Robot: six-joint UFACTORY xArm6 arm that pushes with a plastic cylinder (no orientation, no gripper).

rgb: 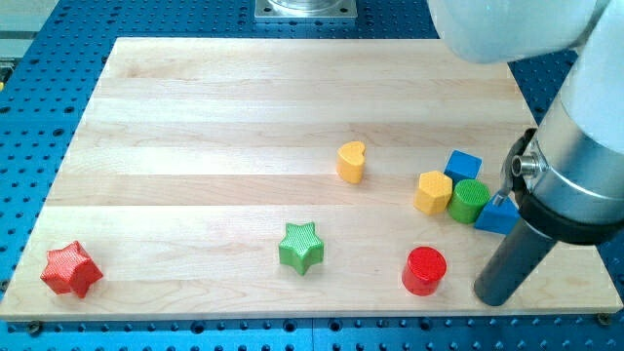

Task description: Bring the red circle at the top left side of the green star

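Your tool, a bare rod with no jaws and holding nothing, plants my tip (492, 297) on the counter (195, 117), the red circle (425, 270) just beside it toward the view's left. The green star (301, 247) lies farther left. Approach the circle from its lower right, pushing up-left gently, steering above the star and clear of the yellow heart (351, 162).

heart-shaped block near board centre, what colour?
Yellow. The heart block shows clearly in the camera view, up and to the view's left of my tip.
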